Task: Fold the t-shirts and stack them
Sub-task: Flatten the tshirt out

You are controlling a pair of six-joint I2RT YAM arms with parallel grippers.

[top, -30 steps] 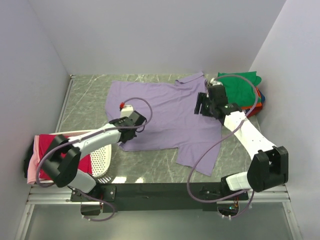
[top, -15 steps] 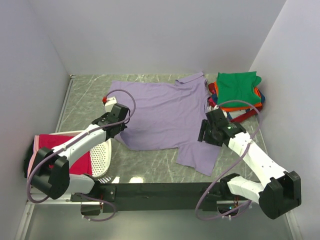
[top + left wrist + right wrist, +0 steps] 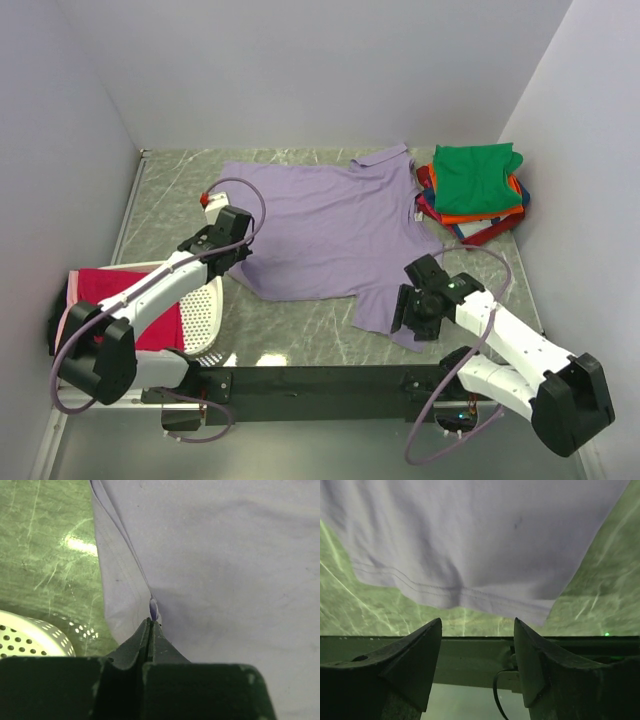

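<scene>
A lavender-purple t-shirt [image 3: 320, 225] lies spread flat in the middle of the table, collar toward the right. My left gripper [image 3: 237, 262] sits at its near-left edge, shut on a small pinch of the lavender cloth [image 3: 153, 607], fingertips [image 3: 150, 621] pressed together. My right gripper [image 3: 408, 315] hovers open over the near hem of the right sleeve [image 3: 470, 545], with nothing between its fingers [image 3: 427, 645]. A folded stack of t-shirts, green on top [image 3: 478, 175] with orange, red and blue below, sits at the back right.
A white perforated basket [image 3: 205, 310] stands at the near left, with a magenta-red shirt [image 3: 110, 295] and a pink one [image 3: 65, 345] draped over it. White walls close in on three sides. The black base rail [image 3: 320, 380] runs along the near edge.
My right arm has swung from beside the folded stack toward the near edge, to the sleeve's lower hem, still open. My left gripper has moved left with the shirt's edge in it.
</scene>
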